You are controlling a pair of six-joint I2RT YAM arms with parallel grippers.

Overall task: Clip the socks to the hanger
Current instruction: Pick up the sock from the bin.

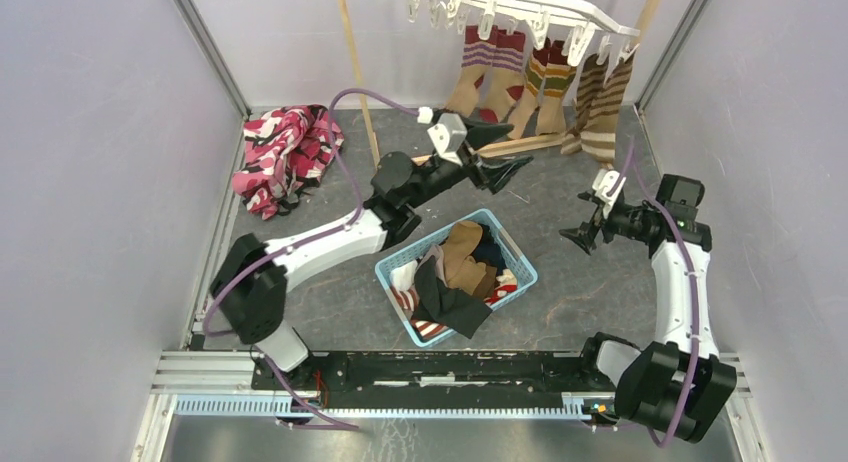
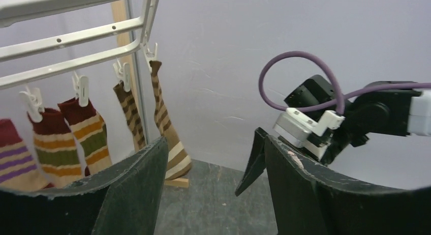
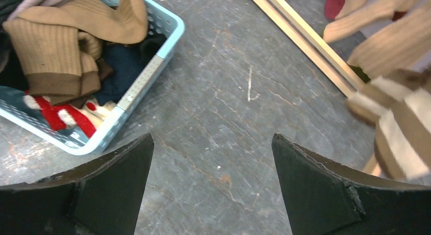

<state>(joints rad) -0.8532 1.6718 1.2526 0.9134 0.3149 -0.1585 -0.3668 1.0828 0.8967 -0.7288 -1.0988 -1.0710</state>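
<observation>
Pale grey walls point(image 1: 90, 162) enclose the dark, scuffed table point(image 1: 590, 282) on three sides. Metal rails point(image 1: 205, 42) run up the back corners.

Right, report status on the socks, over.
Left gripper open, empty; right gripper open, empty. Striped fabric socks clipped on white plastic hanger, more in light blue mesh basket. Nothing obstructing.

Top camera sat high behind arm bases, looked down and forward over whole table point(image 1: 590, 282), hanger point(image 1: 520, 4) at far edge. Left wrist camera sat close behind left gripper point(image 2: 214, 143), faced roughly level toward back wall and caught hanger from below, with hung socks point(image 2: 71, 138) (right arm point(image 2: 376, 113) too, side-on). Right wrist camera sat behind right gripper point(image 3: 212, 138), looked steeply down, close to table. It shared basket point(image 3: 137, 85) with top view and hung socks with left wrist view.
</observation>
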